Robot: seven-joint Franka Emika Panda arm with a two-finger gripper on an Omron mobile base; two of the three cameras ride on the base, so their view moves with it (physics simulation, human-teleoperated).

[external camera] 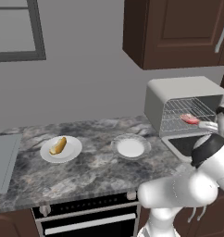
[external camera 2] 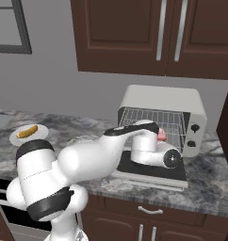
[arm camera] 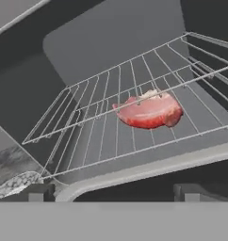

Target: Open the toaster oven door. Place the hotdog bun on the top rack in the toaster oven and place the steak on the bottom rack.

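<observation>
Left to right from the left base view: hotdog bun (external camera: 58,145) lies on a white plate (external camera: 73,151) on the counter (external camera: 95,171), at about 9 o'clock from the oven and well apart from it. An empty white bowl (external camera: 130,147) sits between them. Toaster oven (external camera: 178,92) at 3 o'clock, toaster oven door (external camera: 181,147) dropped flat onto the counter.

Steak (arm camera: 150,111) lies flat on a wire rack, nothing touching it. Gripper (arm camera: 111,192) sits just outside the oven mouth over the door, jaws spread wide and empty. Looks like steak placed, bun not yet.

My read for the step in hand: back the hand straight out along the door line, level, so the fingers don't snag the rack wires (arm camera: 87,136) or drag the steak. Clear the door edge before swinging toward 9 o'clock for the bun. Grab the bun across its short axis.

Hard to make out:
- Two rack layers show in the hand view, but I can't say for sure which one carries the steak.
- Right base view: forearm covers most of the oven mouth; just a pink sliver of steak (external camera 2: 161,135) shows.
- Left base view: oven cut off at the right edge, fingers not resolvable.
</observation>
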